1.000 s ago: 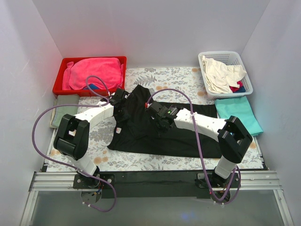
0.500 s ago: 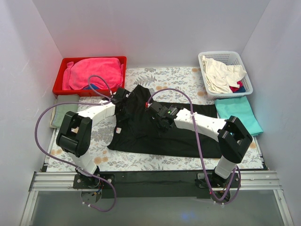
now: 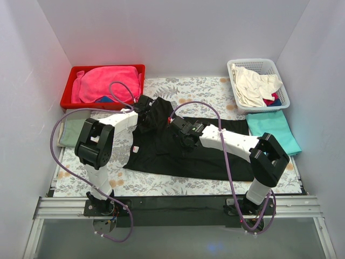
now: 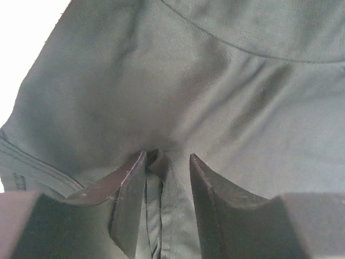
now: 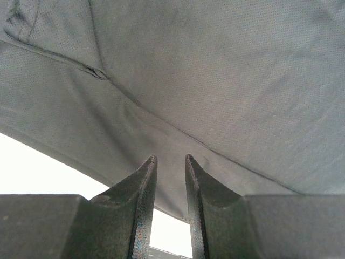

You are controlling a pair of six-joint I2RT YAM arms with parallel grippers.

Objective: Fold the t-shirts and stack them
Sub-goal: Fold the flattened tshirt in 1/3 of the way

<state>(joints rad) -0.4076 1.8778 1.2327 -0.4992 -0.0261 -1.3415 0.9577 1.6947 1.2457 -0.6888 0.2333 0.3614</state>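
The large black t-shirt point(image 3: 178, 161) lies spread across the floral table, its upper left part bunched up. My left gripper point(image 3: 144, 104) is at that raised upper left part. In the left wrist view point(image 4: 167, 156) it is opening on a fold of the black cloth point(image 4: 215, 81). My right gripper point(image 3: 180, 129) is over the shirt's middle. In the right wrist view point(image 5: 170, 158) its jaws are part open at the hem of the lifted black cloth point(image 5: 215, 65). The teal t-shirt point(image 3: 274, 129) lies folded at the right.
A red bin point(image 3: 69, 91) with pink cloth stands at the back left. A white basket point(image 3: 284, 97) with cream clothes stands at the back right. A grey-green folded cloth point(image 3: 67, 132) lies at the left edge. White walls close in three sides.
My left arm has swung to the right and farther back, carrying the shirt's upper left part with it. My right gripper has barely moved.
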